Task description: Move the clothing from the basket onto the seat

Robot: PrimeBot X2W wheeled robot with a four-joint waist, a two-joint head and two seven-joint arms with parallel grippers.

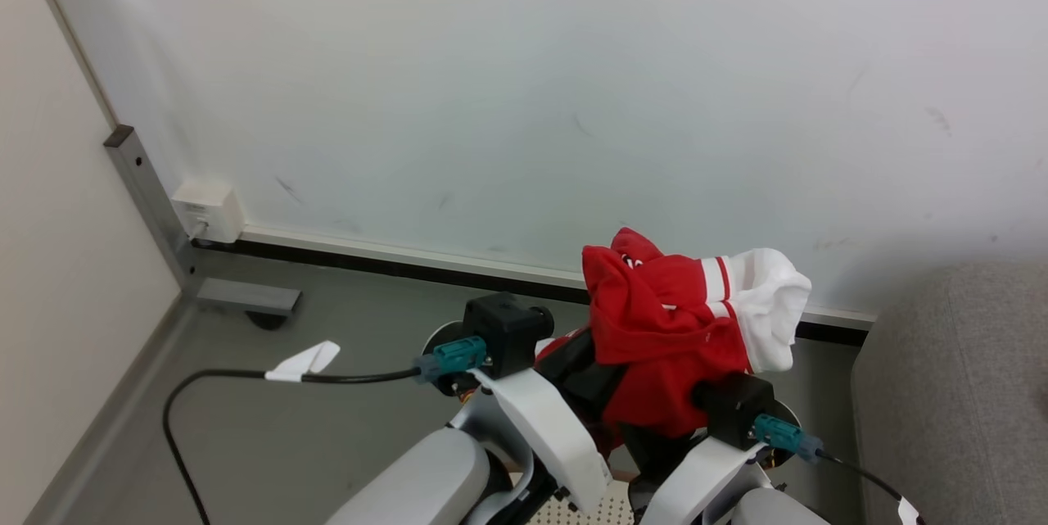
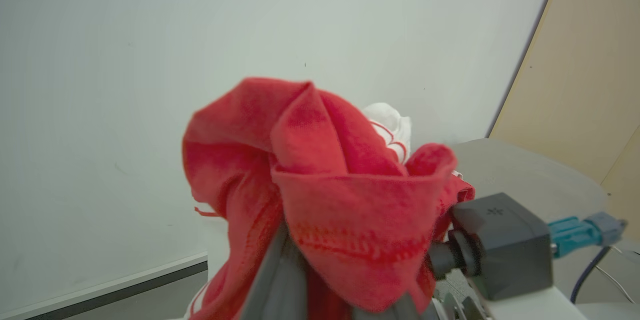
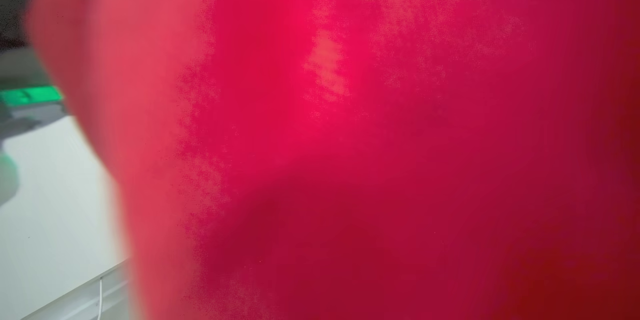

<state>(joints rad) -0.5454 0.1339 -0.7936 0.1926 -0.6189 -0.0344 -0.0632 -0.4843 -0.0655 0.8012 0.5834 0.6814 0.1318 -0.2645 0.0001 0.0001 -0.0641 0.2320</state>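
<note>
The clothing (image 1: 655,328), a bundle of red fabric with a broad white band (image 1: 765,304) at its right side, hangs in the air in front of the robot, above the floor and clear of the seat. Behind it a pale wall (image 1: 524,83) takes up most of the head view, and a grey floor (image 1: 327,427) runs below it. The grey woven seat (image 1: 958,394) stands at the right edge, near the bundle but apart from it. The two pale forearms rise from the bottom of the head view, each with a black block on its wrist. The left hand (image 1: 583,369) is closed with its dark fingers buried in the red fabric; in the left wrist view the cloth drapes over them. The right hand (image 1: 655,447) lies under the bundle, and red fabric blurs its wrist view, so I cannot tell how wide it stands or whether it grips. A perforated cream piece of the basket (image 1: 573,513) shows between the arms. A black cable (image 1: 213,377) with a white tag hangs in the air at left.
</note>
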